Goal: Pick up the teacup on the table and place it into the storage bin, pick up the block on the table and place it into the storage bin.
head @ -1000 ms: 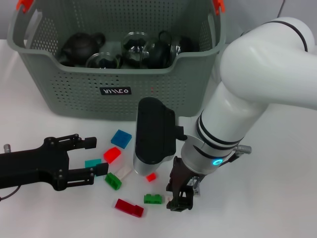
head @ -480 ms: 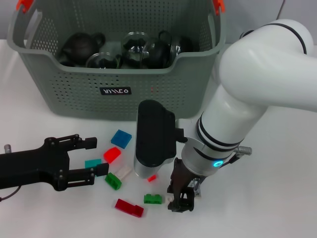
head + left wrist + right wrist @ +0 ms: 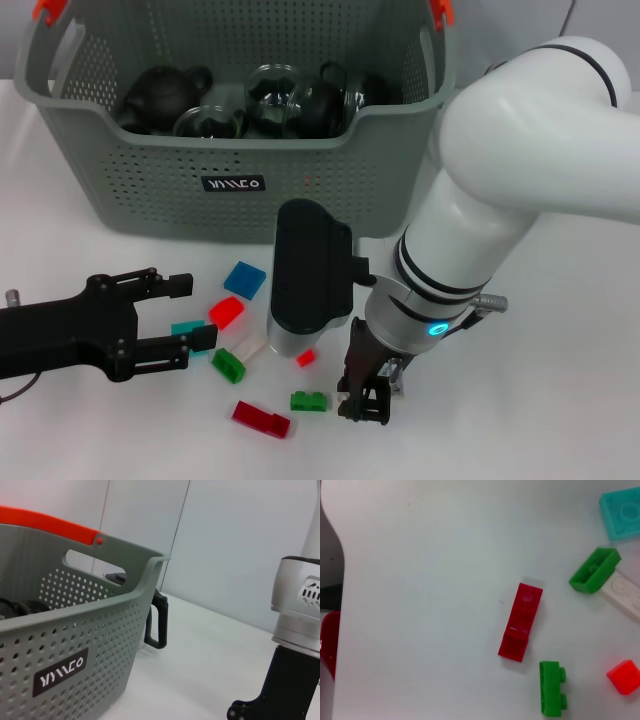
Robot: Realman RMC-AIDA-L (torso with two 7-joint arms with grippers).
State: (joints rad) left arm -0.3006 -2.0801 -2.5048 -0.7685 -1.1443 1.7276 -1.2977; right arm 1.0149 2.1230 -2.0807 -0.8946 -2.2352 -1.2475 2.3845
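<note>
The grey-green storage bin (image 3: 240, 150) stands at the back and holds dark teapots (image 3: 165, 92) and glass cups (image 3: 272, 90). No teacup shows on the table. Several small blocks lie in front of the bin: blue (image 3: 244, 279), red (image 3: 226, 312), teal (image 3: 188, 327), green (image 3: 228, 365), a long dark red one (image 3: 261, 418) and a green one (image 3: 308, 401). My right gripper (image 3: 365, 398) points down close to the table, just right of that green block. My left gripper (image 3: 178, 318) is open and lies low at the left, with the teal block at its fingertips.
The right wrist view shows the dark red block (image 3: 521, 621), two green blocks (image 3: 551, 695) (image 3: 595, 570) and a teal block (image 3: 622, 507) on white table. The left wrist view shows the bin wall (image 3: 75, 645) and a black carafe handle (image 3: 157, 620) beside it.
My right gripper has closed a little but stayed in the same place. The left arm and the blocks have barely moved.
</note>
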